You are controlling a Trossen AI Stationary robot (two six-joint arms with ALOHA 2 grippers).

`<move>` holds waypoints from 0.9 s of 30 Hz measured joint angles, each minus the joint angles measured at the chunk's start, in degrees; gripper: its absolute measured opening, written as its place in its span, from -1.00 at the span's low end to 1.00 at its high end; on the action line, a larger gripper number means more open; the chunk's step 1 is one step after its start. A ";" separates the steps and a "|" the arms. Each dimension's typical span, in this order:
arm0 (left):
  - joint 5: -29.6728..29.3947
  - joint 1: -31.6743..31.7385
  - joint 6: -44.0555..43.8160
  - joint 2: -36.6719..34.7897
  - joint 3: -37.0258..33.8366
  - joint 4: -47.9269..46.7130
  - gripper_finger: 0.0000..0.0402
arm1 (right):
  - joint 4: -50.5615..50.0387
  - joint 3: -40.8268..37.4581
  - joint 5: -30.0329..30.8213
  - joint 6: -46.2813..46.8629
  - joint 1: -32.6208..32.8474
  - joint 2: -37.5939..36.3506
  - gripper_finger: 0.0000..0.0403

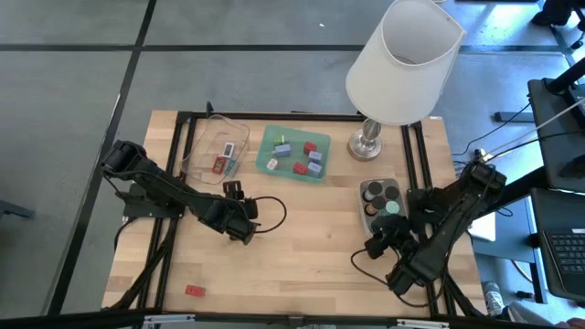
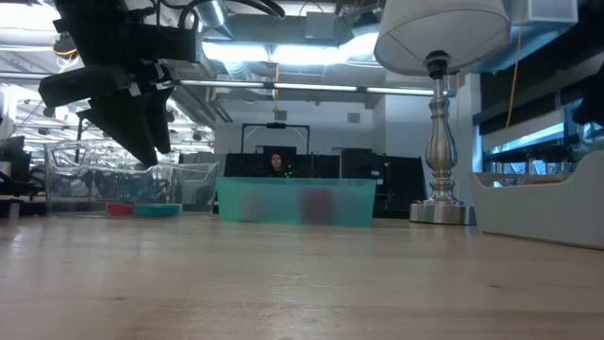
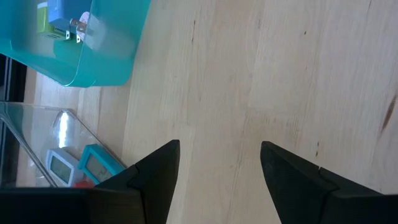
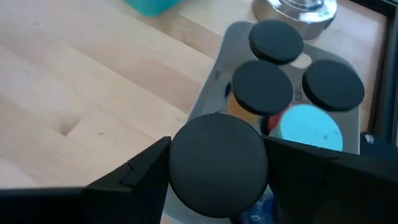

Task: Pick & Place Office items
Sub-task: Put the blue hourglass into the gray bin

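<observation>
My right gripper [image 1: 382,242] [image 4: 217,155] is shut on a black round cap [image 4: 216,167] above the near end of the grey tray [image 1: 369,187]. Three more black caps [image 4: 261,87] and a mint-green one [image 4: 309,127] lie in that tray. My left gripper [image 1: 239,219] [image 3: 217,149] hangs open over bare wood at the table's middle left, with nothing between its fingers. Coloured blocks [image 1: 311,157] lie in the green tray [image 1: 271,137]. Flat red and teal pieces [image 1: 223,161] lie in the clear tray [image 1: 196,146]. One red piece [image 1: 195,291] lies on the table at the near left. My right gripper pinches the black cap by opposite sides of its round rim [image 4: 175,163] between its two fingers. The fingers slant down from the table's near right side. The cap's flat face is turned up toward the wrist. It is held clear of the tray.
A big white-shaded lamp [image 1: 402,59] stands on its metal foot [image 1: 366,144] at the far right, just behind the grey tray. A black frame [image 1: 416,155] runs along the table's edges. Bare wood [image 1: 302,265] spreads across the middle and near side.
</observation>
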 joint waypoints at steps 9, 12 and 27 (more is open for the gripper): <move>0.00 0.00 0.00 0.00 0.00 0.02 0.10 | -0.22 -0.27 -0.85 6.90 -0.02 4.32 0.11; 0.00 0.00 0.00 0.00 0.00 0.02 0.10 | -0.41 -1.18 -0.89 9.01 -0.04 4.92 0.13; 0.03 0.00 0.00 0.00 -0.01 5.62 0.10 | -0.45 -2.97 -2.91 11.71 -0.04 5.08 0.32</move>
